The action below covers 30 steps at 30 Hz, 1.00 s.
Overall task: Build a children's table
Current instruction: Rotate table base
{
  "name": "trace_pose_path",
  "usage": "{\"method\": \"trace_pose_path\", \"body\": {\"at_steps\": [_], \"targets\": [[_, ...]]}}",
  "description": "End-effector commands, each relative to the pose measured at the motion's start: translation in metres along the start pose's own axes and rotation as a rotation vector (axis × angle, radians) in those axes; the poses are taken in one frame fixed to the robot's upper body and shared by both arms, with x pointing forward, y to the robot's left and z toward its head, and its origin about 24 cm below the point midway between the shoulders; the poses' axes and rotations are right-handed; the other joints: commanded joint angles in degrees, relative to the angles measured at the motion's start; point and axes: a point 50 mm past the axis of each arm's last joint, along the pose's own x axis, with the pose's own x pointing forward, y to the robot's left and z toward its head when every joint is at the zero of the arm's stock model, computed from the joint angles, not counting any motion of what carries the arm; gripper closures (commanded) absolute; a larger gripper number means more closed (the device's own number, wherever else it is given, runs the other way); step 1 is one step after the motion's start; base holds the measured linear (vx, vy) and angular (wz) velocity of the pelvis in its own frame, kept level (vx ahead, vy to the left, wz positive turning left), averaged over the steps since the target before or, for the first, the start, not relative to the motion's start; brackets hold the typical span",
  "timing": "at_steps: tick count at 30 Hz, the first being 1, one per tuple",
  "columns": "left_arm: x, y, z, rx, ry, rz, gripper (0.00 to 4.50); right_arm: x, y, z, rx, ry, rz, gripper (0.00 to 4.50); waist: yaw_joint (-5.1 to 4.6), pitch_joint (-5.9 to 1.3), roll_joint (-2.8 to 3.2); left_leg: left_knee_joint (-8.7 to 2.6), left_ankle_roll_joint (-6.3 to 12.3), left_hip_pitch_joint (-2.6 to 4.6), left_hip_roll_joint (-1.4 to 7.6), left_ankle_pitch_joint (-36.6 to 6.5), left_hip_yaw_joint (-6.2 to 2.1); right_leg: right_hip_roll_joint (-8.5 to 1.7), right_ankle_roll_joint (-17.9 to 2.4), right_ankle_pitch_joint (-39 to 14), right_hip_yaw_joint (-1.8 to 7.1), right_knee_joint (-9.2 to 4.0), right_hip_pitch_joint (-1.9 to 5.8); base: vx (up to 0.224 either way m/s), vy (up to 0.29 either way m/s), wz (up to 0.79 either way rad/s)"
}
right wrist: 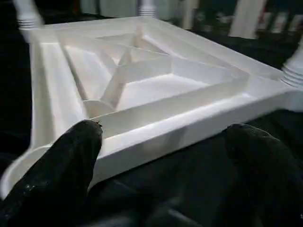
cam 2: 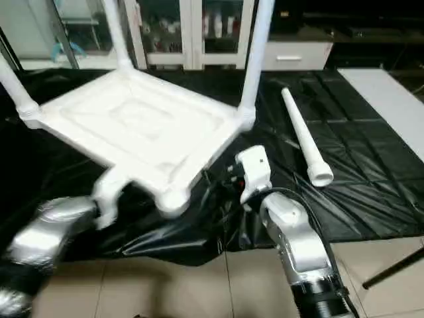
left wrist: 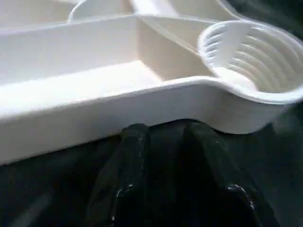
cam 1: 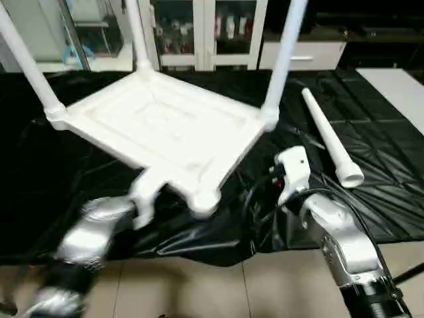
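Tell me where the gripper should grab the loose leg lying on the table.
Grip the loose leg around its middle, coming from above with the fingers across it. It lies flat on the black cover, tapered, wide end nearest the robot, and the middle is bare.

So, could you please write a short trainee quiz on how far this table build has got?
1. How many legs stand in the tabletop?
2. True or false: the loose leg lies on the black cover, on the robot's right.
3. Which corner socket is empty: A, nearest the robot; B, farthest?

Key: 1. three; 2. true; 3. A
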Motion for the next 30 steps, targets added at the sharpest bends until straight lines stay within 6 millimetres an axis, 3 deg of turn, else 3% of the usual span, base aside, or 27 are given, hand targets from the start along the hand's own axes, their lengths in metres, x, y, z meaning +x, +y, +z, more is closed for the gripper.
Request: {"method": "trace_pose_path", "body": {"at_steps": [1, 2, 3, 4, 6, 8, 12, 13, 15, 17, 19, 22, 26, 27, 28, 30], "targets": [[0.009, -0.001, 0.007, 0.039, -0.009, 0.029, 3.05, -0.001, -0.010, 0.002, -0.003, 0.009, -0.069, 0.00, -0.31, -3.79, 0.54, -4.33, -0.95, 0.34, 2.61, -9.71, -1.25, -3.05, -10.07, -6.46, 2.68, -3.25, 2.82, 0.000, 0.000, 0.00], [0.016, -0.004, 0.010, 0.047, -0.015, 0.024, 3.05, -0.001, -0.013, 0.002, -0.003, 0.010, -0.092, 0.00, -0.41, -3.81, 0.41, -4.25, -0.66, 0.25, 2.55, -9.15, -1.16, -2.96, -10.24, -5.56, 2.68, -3.23, 2.85, 0.000, 0.000, 0.00], [0.020, -0.006, 0.011, 0.051, -0.018, 0.020, 3.05, -0.001, -0.014, 0.002, -0.003, 0.011, -0.104, 0.00, -0.35, -3.86, 0.74, -4.17, -0.51, 0.25, 2.52, -8.46, -1.19, -3.01, -10.44, -4.69, 2.67, -3.15, 2.86, 0.000, 0.000, 0.00], [0.029, -0.010, 0.016, 0.063, -0.024, 0.023, 3.05, -0.001, -0.017, 0.002, 0.006, 0.007, -0.127, 0.00, -0.45, -3.98, 0.54, -3.97, 0.10, 0.27, 2.40, -7.63, -1.06, -2.87, -11.07, -2.95, 2.61, -3.10, 2.90, 0.000, 0.000, 0.00], [0.040, -0.015, 0.022, 0.078, -0.038, 0.028, 3.05, -0.001, -0.020, 0.003, 0.016, 0.000, -0.151, 0.00, -0.30, -3.89, 0.42, -3.87, 0.87, 0.29, 2.40, -7.83, -0.93, -2.93, -11.58, -3.39, 2.64, -3.35, 2.87, 0.000, 0.000, 0.00], [0.051, -0.023, 0.029, 0.105, -0.059, 0.026, 3.05, -0.001, -0.023, 0.005, 0.030, -0.008, -0.168, 0.00, -0.05, -3.99, 0.67, -3.81, 1.28, 0.19, 2.48, -7.35, -1.07, -3.08, -11.56, -3.34, 2.58, -3.23, 3.01, 0.000, 0.000, 0.00], [0.068, -0.047, 0.052, 0.119, -0.199, -0.032, 3.05, 0.000, -0.028, 0.008, 0.046, -0.010, -0.221, 0.00, -0.02, -4.05, 0.45, -3.71, 2.12, 0.11, 2.63, -6.86, -1.08, -3.19, -12.35, -2.91, 2.51, -3.23, 3.13, 0.000, 0.000, 0.00], [0.073, -0.062, 0.067, 0.091, -0.327, -0.096, 3.05, 0.001, -0.032, 0.009, 0.055, -0.004, -0.260, 0.00, 0.10, -4.02, 0.63, -3.71, 2.22, 0.17, 2.65, -6.80, -1.12, -3.25, -12.44, -3.15, 2.50, -3.33, 3.05, 0.000, 0.000, 0.00], [0.074, -0.073, 0.080, 0.042, -0.430, -0.129, 3.05, 0.002, -0.039, 0.010, 0.061, 0.010, -0.315, 0.00, 0.18, -4.11, 0.38, -3.60, 2.34, 0.14, 2.77, -6.28, -1.08, -3.39, -13.77, -2.20, 2.47, -3.17, 3.10, 0.000, 0.000, 0.00], [0.072, -0.078, 0.084, 0.038, -0.473, -0.156, 3.05, 0.002, -0.049, 0.009, 0.067, 0.037, -0.378, 0.00, 0.08, -4.15, 0.23, -3.49, 2.79, -0.13, 2.81, -5.42, -1.00, -3.33, -13.96, -1.22, 2.45, -2.95, 3.22, 0.000, 0.000, 0.00], [0.067, -0.079, 0.083, 0.048, -0.487, -0.187, 3.05, 0.002, -0.058, 0.010, 0.067, 0.058, -0.425, 0.00, -0.45, -3.95, -0.33, -3.54, 3.98, -0.62, 2.53, -4.91, -1.06, -3.28, -12.96, -2.47, 2.34, -2.98, 3.50, 0.000, 0.000, 0.00], [0.050, -0.077, 0.075, 0.091, -0.477, -0.237, 3.05, 0.006, -0.074, 0.016, 0.061, 0.083, -0.450, 0.00, -1.15, -3.91, -0.12, -3.45, 3.79, -0.44, 2.64, -5.73, -0.86, -3.33, -12.54, -7.15, 2.30, -3.40, 3.20, 0.000, 0.000, 0.00], [0.028, -0.066, 0.063, 0.141, -0.412, -0.261, 3.05, 0.013, -0.092, 0.022, 0.045, 0.153, -0.463, 0.00, -1.95, -3.92, 0.15, -3.38, 3.47, -0.38, 2.61, -5.52, -0.81, -2.96, -12.88, -7.29, 2.20, -3.19, 2.99, 0.000, 0.000, 0.00], [0.022, -0.061, 0.060, 0.164, -0.379, -0.261, 3.05, 0.014, -0.099, 0.022, 0.042, 0.184, -0.478, 0.00, -2.16, -3.96, -0.32, -3.32, 3.51, -0.21, 2.63, -5.44, -0.71, -2.88, -13.25, -6.72, 2.23, -3.03, 2.88, 0.000, 0.000, 0.00], [0.017, -0.057, 0.057, 0.185, -0.351, -0.259, 3.05, 0.015, -0.105, 0.023, 0.037, 0.205, -0.495, 0.00, -2.03, -3.91, 0.08, -3.29, 3.30, -0.07, 2.63, -5.45, -0.68, -2.81, -13.82, -6.48, 2.18, -2.92, 2.68, 0.000, 0.000, 0.00], [0.011, -0.051, 0.053, 0.222, -0.305, -0.251, 3.05, 0.016, -0.114, 0.026, 0.033, 0.222, -0.518, 0.00, -2.10, -3.90, 0.12, -3.17, 2.71, -0.03, 2.48, -6.05, -0.63, -2.68, -14.25, -6.65, 2.10, -2.64, 2.60, 0.000, 0.000, 0.00]]}}
